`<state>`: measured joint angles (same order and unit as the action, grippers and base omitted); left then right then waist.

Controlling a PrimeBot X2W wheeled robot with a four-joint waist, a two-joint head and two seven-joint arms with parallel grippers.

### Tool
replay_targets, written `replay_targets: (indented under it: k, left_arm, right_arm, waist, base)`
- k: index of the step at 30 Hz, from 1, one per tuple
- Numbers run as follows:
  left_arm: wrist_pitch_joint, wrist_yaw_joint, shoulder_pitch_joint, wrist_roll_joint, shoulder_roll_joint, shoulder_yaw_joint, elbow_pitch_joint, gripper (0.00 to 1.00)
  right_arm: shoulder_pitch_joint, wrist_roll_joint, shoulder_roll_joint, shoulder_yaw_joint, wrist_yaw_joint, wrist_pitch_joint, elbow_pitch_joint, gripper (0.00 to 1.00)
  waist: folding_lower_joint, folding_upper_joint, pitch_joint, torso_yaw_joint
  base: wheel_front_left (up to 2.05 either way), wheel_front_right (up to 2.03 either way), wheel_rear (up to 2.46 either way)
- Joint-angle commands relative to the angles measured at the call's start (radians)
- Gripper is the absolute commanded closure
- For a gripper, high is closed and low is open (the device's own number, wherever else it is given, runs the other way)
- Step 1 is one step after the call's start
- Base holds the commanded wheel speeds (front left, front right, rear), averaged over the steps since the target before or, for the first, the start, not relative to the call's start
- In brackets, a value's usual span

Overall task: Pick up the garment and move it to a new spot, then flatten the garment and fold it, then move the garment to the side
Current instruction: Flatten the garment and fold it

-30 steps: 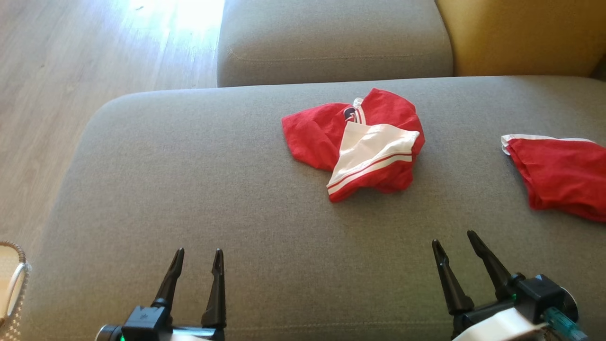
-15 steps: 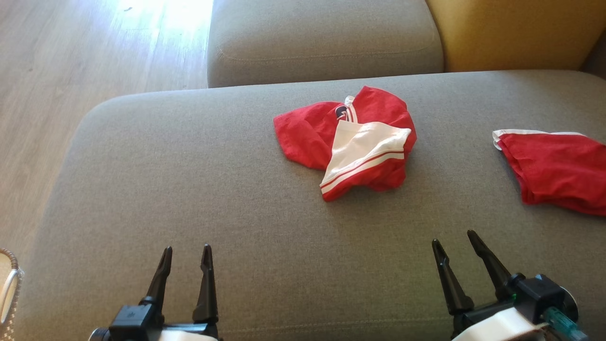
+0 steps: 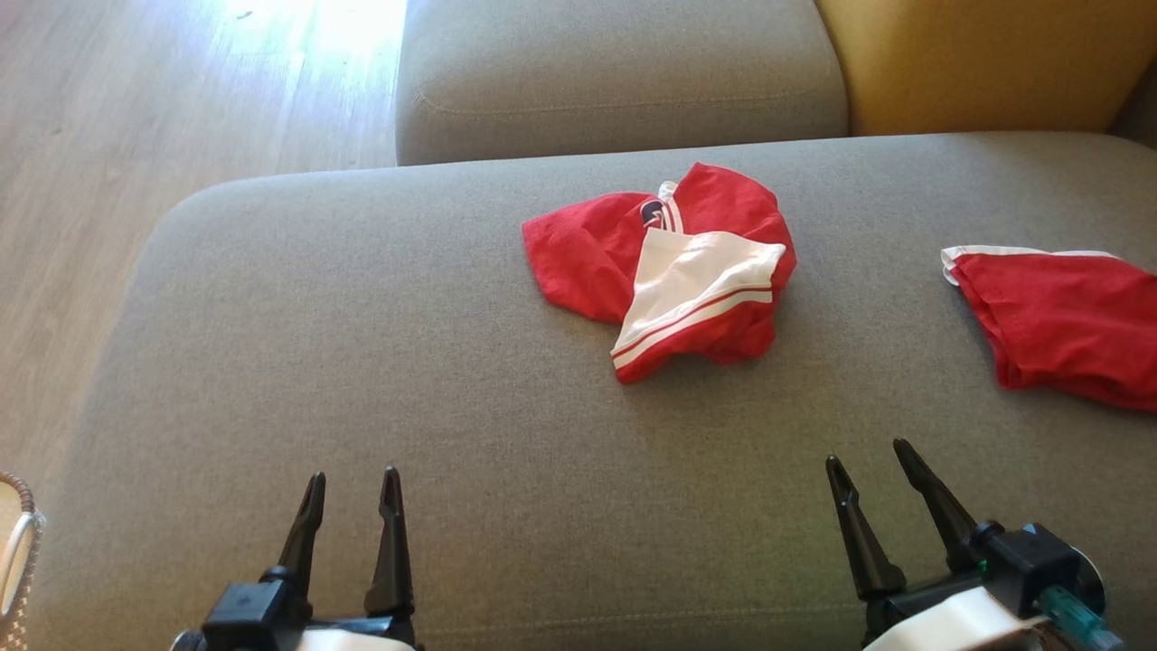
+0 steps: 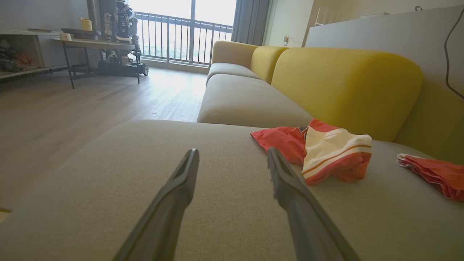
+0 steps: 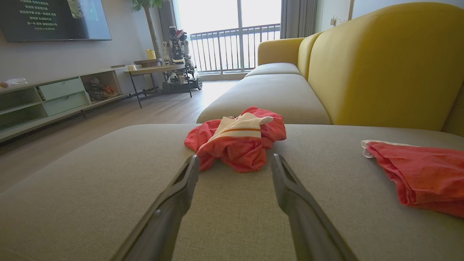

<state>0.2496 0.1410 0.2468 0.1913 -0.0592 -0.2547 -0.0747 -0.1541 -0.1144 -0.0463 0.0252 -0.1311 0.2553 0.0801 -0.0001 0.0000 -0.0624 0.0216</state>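
Above the cushion point(image 3: 362, 316), left hand point(image 3: 353, 474), right hand point(image 3: 866, 452) — both spread, empty.

Setting: home living room | evidence: grey-and-yellow sofa point(image 5: 275, 94), wall television point(image 5: 54, 18), low media shelf point(image 5: 54, 98), balcony railing point(image 5: 235, 47), wood floor point(image 4: 72, 105)

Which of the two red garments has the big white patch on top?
The crumpled garment in the middle; the other garment, at the right, shows only a thin white edge.
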Motion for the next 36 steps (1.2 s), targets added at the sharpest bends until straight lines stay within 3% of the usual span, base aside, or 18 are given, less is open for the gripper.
replay_targets:
  k: [1,4,8,20,28,36]
  left_arm:
    - [0.012,0.004,-0.031,0.018,0.009,0.026,-0.027,0.0]
    - [0.012,-0.014,-0.05,0.043,0.009,0.018,-0.003,0.0]
    - [0.012,-0.07,-0.122,0.092,0.009,-0.019,0.108,0.0]
    - [0.012,-0.153,-0.553,0.273,0.009,-0.207,0.46,0.0]
    - [0.012,-0.162,-0.74,0.371,0.009,-0.276,0.626,0.0]
    - [0.012,-0.153,-0.813,0.385,0.009,-0.288,0.755,0.0]
  right_arm:
    - [0.038,0.001,-0.004,0.022,0.0,0.006,-0.037,0.0]
    - [0.045,0.008,-0.004,0.026,0.0,0.006,-0.039,0.0]
    - [0.055,0.013,-0.004,0.031,0.0,0.006,-0.047,0.0]
    - [0.129,0.031,-0.004,0.045,0.0,0.006,-0.065,0.0]
    - [0.188,0.029,-0.004,0.066,0.0,0.006,-0.089,0.0]
    - [0.216,0.012,-0.004,0.075,0.0,0.006,-0.101,0.0]
  waist:
    - [0.0001,0.0,0.003,-0.002]
    - [0.0001,0.0,0.016,-0.011]
    - [0.0001,0.0,0.043,-0.026]
    - [0.0001,0.0,0.182,-0.137]
    - [0.0001,0.0,0.267,-0.21]
    - [0.0001,0.0,0.314,-0.282]
  base:
    - [0.0,0.0,0.0]
    - [0.0,0.0,0.0]
    - [0.0,0.0,0.0]
    - [0.0,0.0,0.0]
    - [0.0,0.0,0.0]
    - [0.0,0.0,0.0]
